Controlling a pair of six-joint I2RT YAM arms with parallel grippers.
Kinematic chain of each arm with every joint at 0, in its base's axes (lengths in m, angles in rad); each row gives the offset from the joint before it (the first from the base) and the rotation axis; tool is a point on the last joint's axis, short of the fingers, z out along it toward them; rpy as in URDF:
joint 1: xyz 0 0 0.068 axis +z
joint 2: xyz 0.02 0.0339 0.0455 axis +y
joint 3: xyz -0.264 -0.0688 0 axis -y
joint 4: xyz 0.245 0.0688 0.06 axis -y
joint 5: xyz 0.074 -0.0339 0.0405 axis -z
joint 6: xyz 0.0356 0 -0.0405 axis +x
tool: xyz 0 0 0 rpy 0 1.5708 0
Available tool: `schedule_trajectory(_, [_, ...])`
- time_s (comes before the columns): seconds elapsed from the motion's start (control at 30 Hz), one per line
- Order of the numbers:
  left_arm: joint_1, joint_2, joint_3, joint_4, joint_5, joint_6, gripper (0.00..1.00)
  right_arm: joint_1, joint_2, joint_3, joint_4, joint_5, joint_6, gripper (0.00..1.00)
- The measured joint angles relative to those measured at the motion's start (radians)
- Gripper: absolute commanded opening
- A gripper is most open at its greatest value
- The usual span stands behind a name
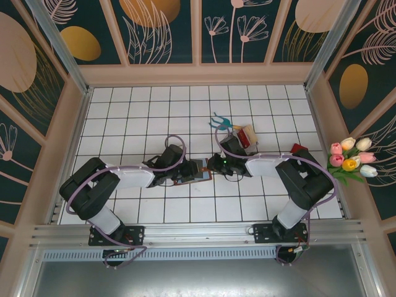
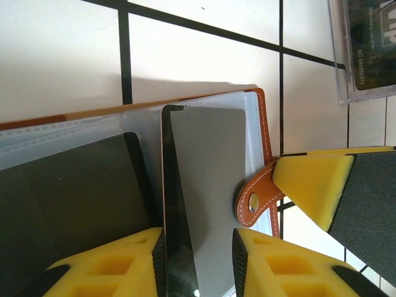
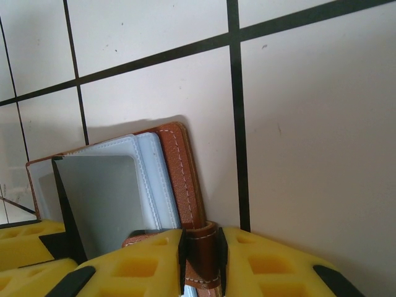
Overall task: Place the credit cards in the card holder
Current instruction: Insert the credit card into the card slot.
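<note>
The strap tab (image 3: 202, 258) of the card holder (image 3: 182, 167) is pinched between the right gripper (image 3: 201, 244) jaws. The holder lies open on the tiled table (image 3: 297, 124). The left gripper (image 2: 198, 250) jaws are part open over a grey credit card (image 2: 207, 167), lying over the clear sleeves (image 2: 93, 133) ahead of them. A clear plastic box (image 2: 368, 55) sits farther ahead, to their right

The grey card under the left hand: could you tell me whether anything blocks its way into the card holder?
Nothing visible does. The card lies over the card holder's clear sleeves, and the right hand pinches the strap off to the side.
</note>
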Motion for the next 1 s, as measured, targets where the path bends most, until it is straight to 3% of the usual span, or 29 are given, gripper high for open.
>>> schedule_trajectory(1.0, [-0.073, 0.091, 0.190, -0.237, -0.042, 0.132, 0.48, 0.014, 0.003, -0.002, 0.008, 0.026, 0.079, 0.20])
